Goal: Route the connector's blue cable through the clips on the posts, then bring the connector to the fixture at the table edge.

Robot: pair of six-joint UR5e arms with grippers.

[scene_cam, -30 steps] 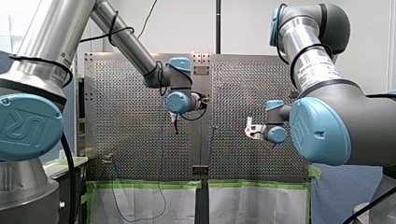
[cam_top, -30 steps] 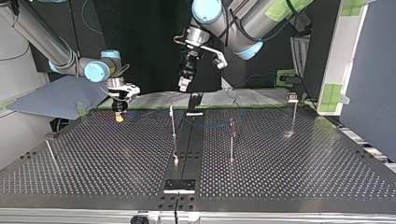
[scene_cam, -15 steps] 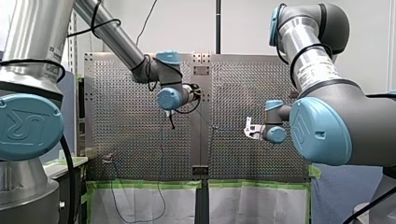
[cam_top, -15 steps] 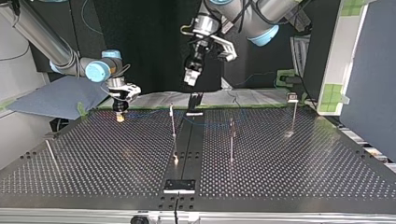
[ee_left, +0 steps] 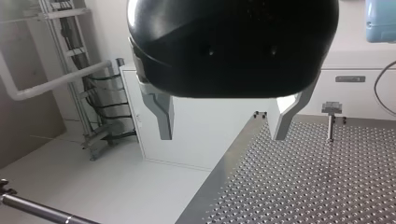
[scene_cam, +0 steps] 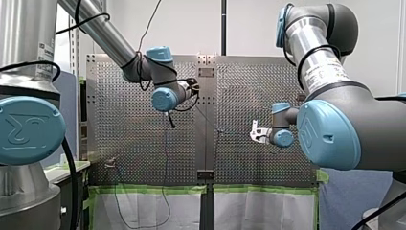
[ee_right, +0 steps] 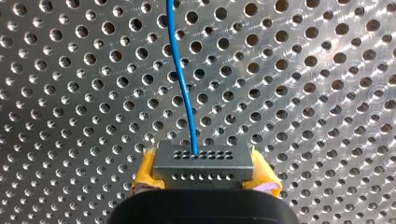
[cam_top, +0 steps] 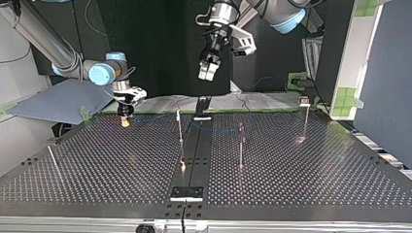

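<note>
Since 1 s ago my left gripper (cam_top: 208, 73) has climbed toward 1 o'clock in the top view, away from the slim post (cam_top: 180, 127); my right arm has not shifted. The left gripper hangs wide open and empty, its grey metal fingers (ee_left: 161, 116) well apart above the desk (cam_top: 316, 184) edge. My right gripper (ee_right: 204, 176) is clamped on the connector (ee_right: 203, 161), a small grey block with 2 rows of pin holes, squeezed between yellow pads (ee_right: 144, 179), low over the desk at the top view's 10 o'clock. The blue cable (ee_right: 181, 74), thin and limp, runs straight ahead of it over shiny perforated metal. I judge routing is in hand: I should keep the cable lightly taut, leave it in that post's clip, and not yank the connector askew.
</note>
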